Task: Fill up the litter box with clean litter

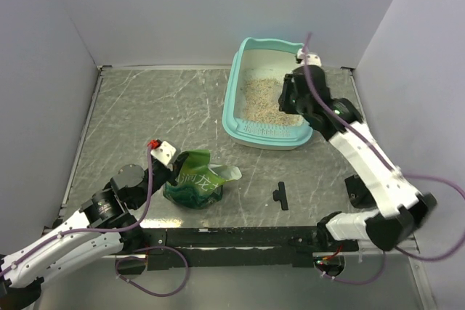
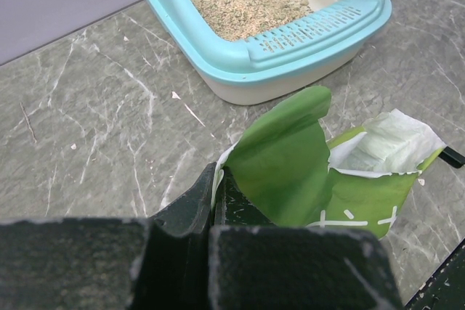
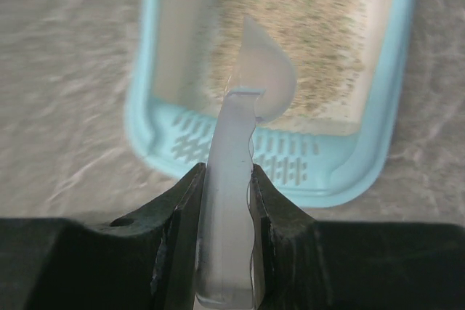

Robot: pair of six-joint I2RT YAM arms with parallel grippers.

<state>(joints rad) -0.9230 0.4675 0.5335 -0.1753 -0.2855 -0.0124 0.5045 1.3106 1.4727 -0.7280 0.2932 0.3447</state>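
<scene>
Top external view, left side: my left gripper (image 1: 176, 174) is reaching in low from the near-left corner of the table (image 1: 145, 107). Its jaws are pressing together on the edge of a green pouch (image 1: 195, 183). The pouch is sitting crumpled on the table just beside the fingers, with its torn mouth facing right.

Left wrist view: the left gripper (image 2: 216, 205) is pinching a curled green flap of the pouch (image 2: 290, 157). The pale inner lining is showing at the opening. Whether anything is inside, I cannot tell.

Centre, near edge: a small black piece (image 1: 280, 195) is lying flat on the table, well apart from the pouch and the box.

Right of centre, far end: the litter box (image 1: 231, 99) is resting on the table near the back wall, raised end farthest from me. Litter (image 1: 258, 99) is lying in a loose layer across its floor, also seen from the left wrist (image 2: 247, 5), behind the slotted near ledge of the box (image 2: 290, 41).

Right side: my right gripper (image 1: 287, 99) is hanging over the right half of the box. Right wrist view: the right gripper (image 3: 227, 179) is clamping the handle of a translucent white scoop (image 3: 254, 78). The scoop's bowl is pointing over the litter (image 3: 320, 34), inside the box's near rim (image 3: 152, 128). The view is blurred, so I cannot tell whether the bowl is touching the litter.
</scene>
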